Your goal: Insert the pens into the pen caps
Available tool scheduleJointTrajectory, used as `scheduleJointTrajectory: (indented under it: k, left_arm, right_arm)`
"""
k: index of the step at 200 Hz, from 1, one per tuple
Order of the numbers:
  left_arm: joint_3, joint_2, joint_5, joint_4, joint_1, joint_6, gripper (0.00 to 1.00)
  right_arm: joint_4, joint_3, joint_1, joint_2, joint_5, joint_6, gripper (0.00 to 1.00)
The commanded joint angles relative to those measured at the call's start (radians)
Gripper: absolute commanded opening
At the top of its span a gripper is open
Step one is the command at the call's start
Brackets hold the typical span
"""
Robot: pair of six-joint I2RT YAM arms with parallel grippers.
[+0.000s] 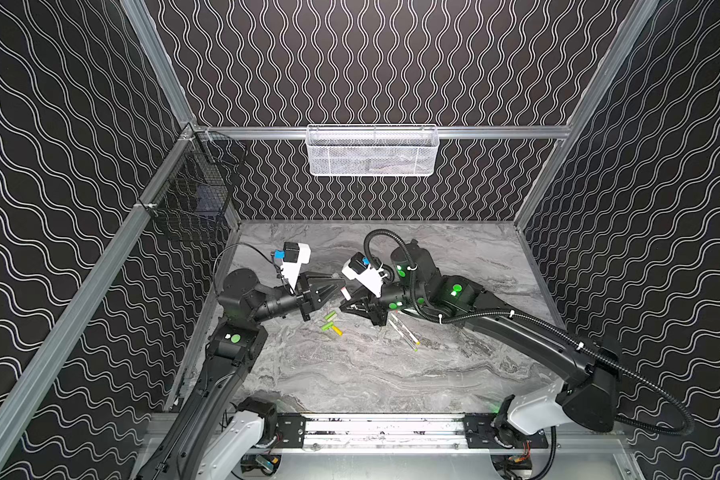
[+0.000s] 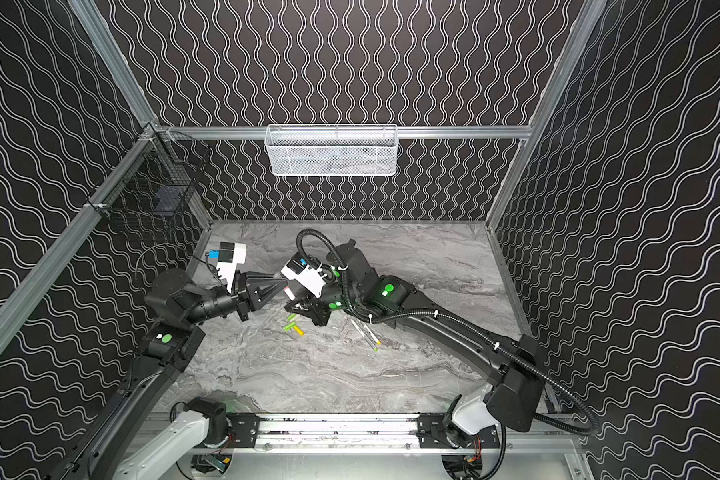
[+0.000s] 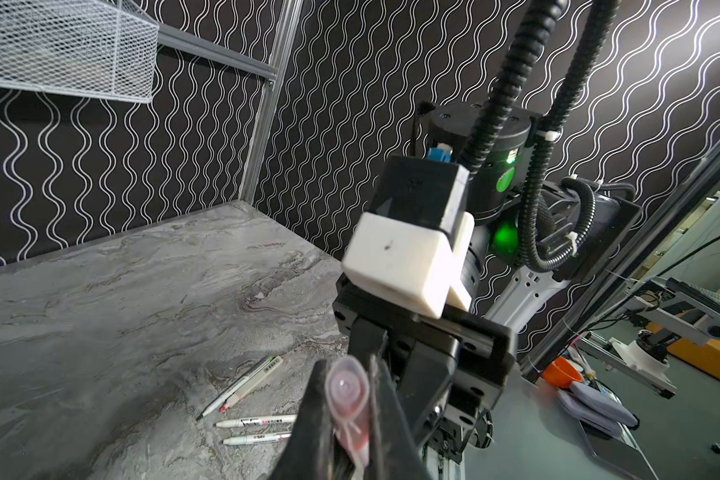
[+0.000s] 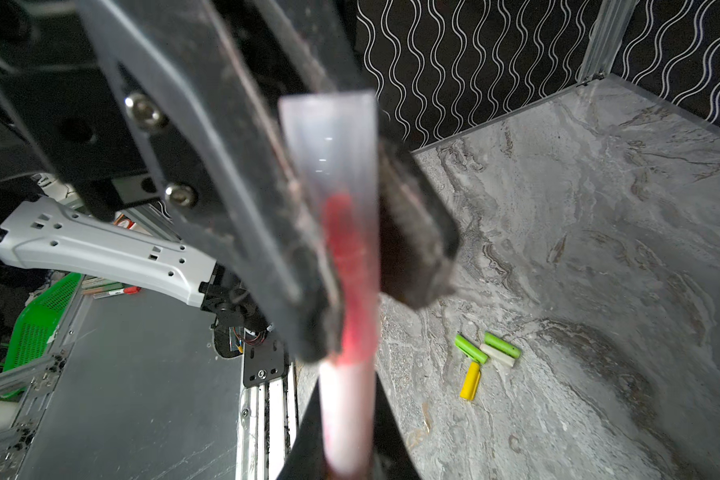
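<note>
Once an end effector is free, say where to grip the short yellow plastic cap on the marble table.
Probably from straight above, pinching across the yellow cap at the half away from the lime green cap: it lies flat, its other end nearly touching that one.

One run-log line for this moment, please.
left gripper: shut on pink cap | right gripper: shut on pen | pen tip inside cap

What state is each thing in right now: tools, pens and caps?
Left tool: shut on pink cap.
Right tool: shut on pink pen.
Pink cap: held off the table, with the pink pen's tip inside.
Green caps: loose on table.
Yellow cap: loose on table.
Other pens: lying on table, uncapped.
</note>
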Motion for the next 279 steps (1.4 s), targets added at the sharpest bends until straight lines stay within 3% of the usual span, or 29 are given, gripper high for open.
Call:
scheduleJointTrajectory:
  k: [1, 31, 59, 79, 116, 136, 144, 168, 206, 230, 279]
  left_arm:
    - [-0.014, 0.009, 0.073, -0.177, -0.006, 0.039, 0.00]
    - [-0.016, -0.008, 0.059, -0.183, -0.005, 0.037, 0.00]
    - [-0.014, -0.004, 0.059, -0.172, -0.003, 0.026, 0.15]
    - [-0.007, 0.000, 0.047, -0.186, 0.005, 0.025, 0.30]
    - [-0.001, -0.031, -0.008, -0.234, 0.016, 0.044, 0.72]
    - [0.003, -0.052, -0.048, -0.262, 0.019, 0.060, 0.85]
    - [0.006, -0.060, -0.070, -0.277, 0.020, 0.065, 0.98]
    - [0.020, -0.074, -0.120, -0.331, 0.021, 0.091, 0.99]
    - [0.023, -0.071, -0.139, -0.363, 0.021, 0.097, 0.99]
    - [0.035, -0.054, -0.170, -0.446, 0.021, 0.124, 0.99]
    - [0.055, -0.048, -0.300, -0.591, 0.018, 0.200, 0.99]
  right_arm:
    - [0.390, -0.027, -0.002, -0.027, -0.081, 0.048, 0.00]
    - [0.373, -0.137, -0.002, -0.039, -0.085, 0.071, 0.00]
    - [0.393, -0.209, -0.002, -0.057, -0.093, 0.107, 0.00]
    - [0.402, -0.242, -0.001, -0.065, -0.081, 0.122, 0.00]
    - [0.354, -0.272, -0.010, -0.063, -0.032, 0.132, 0.00]
    - [0.308, -0.275, -0.061, -0.044, -0.015, 0.174, 0.00]
    - [0.271, -0.270, -0.088, -0.034, 0.012, 0.187, 0.00]
    - [0.122, -0.255, -0.187, -0.001, 0.137, 0.184, 0.00]
    - [-0.085, -0.225, -0.429, 0.140, 0.355, 0.198, 0.00]
    - [-0.166, -0.179, -0.559, 0.266, 0.524, 0.193, 0.00]
    - [-0.245, -0.097, -0.725, 0.414, 0.695, 0.124, 0.00]
